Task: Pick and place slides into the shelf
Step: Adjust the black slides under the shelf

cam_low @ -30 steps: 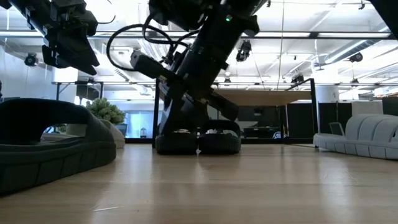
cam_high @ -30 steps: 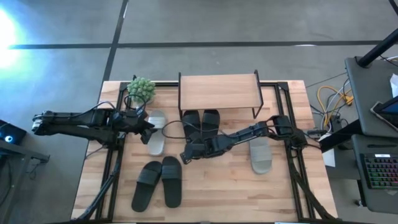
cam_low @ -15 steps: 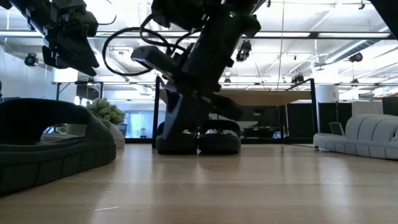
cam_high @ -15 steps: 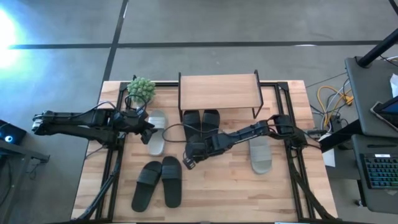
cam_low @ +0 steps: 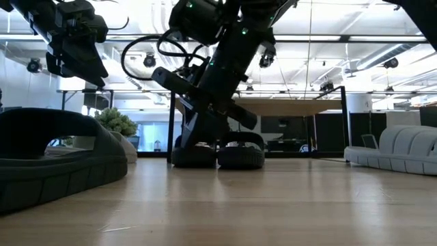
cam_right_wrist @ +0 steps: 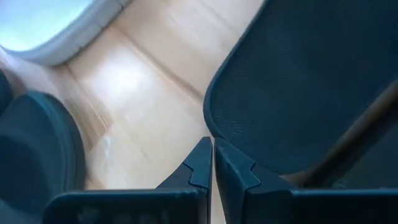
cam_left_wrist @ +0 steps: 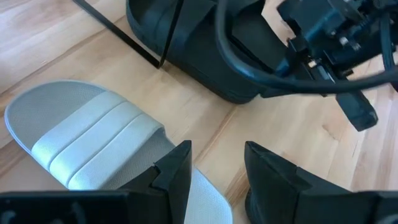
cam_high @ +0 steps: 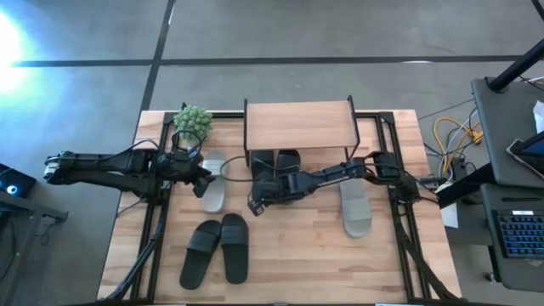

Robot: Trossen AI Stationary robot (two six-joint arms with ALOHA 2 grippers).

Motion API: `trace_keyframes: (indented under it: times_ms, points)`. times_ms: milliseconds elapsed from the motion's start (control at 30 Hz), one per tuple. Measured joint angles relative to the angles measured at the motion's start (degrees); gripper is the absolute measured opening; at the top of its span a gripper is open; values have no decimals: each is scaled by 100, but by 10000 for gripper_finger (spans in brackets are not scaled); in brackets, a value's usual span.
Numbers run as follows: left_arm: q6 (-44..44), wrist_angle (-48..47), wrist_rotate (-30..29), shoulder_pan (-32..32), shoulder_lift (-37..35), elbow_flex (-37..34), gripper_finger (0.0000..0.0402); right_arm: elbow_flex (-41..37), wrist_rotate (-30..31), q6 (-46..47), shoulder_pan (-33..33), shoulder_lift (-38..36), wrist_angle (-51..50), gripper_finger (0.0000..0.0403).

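The shelf (cam_high: pixel 297 126) stands at the table's far middle. Two black slides (cam_high: pixel 274 167) lie side by side on the table, toes under the shelf's front. My right gripper (cam_high: pixel 255 204) is shut, slanting down at the near end of the left one (cam_right_wrist: pixel 298 74). My left gripper (cam_left_wrist: pixel 214 171) hangs open above a light grey slide (cam_left_wrist: pixel 93 140), clear of it. A second grey slide (cam_high: pixel 355 209) lies partly beneath the right arm. Two more black slides (cam_high: pixel 214 251) lie sole down at the near left. My right gripper's shut fingertips (cam_right_wrist: pixel 205 155) stand at the heel rim (cam_right_wrist: pixel 210 118) of the left black slide under the shelf, slanting down from the near right. That slide lies flat on the table. I cannot tell whether the tips touch it.
A small green plant (cam_high: pixel 193 121) stands at the far left corner, beside the shelf. Black frame rails (cam_high: pixel 157 229) run along both table sides. In the low view the shelf's legs (cam_low: pixel 169 123) rise just behind the two black slides. Bare wood (cam_high: pixel 297 255) lies at the near middle.
My right arm has swung toward the table's far edge, closer over the two black slides at the shelf, and its wrist has rolled. Its fingers stay shut.
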Motion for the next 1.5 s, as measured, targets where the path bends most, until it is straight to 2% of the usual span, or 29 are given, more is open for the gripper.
trace_keyframes:
  times_ms: [133,333,467,700,867,1067,1300,1500]
  points:
    - [0,-2,2,0,0,-11,134,8,-78,-196,-84,-1,281,11]
    - [0,-2,2,0,7,-11,134,9,-140,-277,-169,-8,196,11]
    - [0,-2,1,0,0,-11,134,32,-697,-329,-86,-158,119,11]
    - [9,-2,2,0,0,-11,134,-1,-1002,377,370,-310,-1540,11]
    - [113,-2,2,0,4,-11,134,-68,-925,749,509,-311,-1658,11]
    - [116,-2,2,-1,4,-11,134,-286,-306,1159,360,-299,-1973,11]
    - [116,0,2,0,34,-11,134,-400,-85,654,2,-299,-1981,11]
    - [116,-2,2,0,72,-11,134,-287,-321,301,-73,-356,-1869,11]
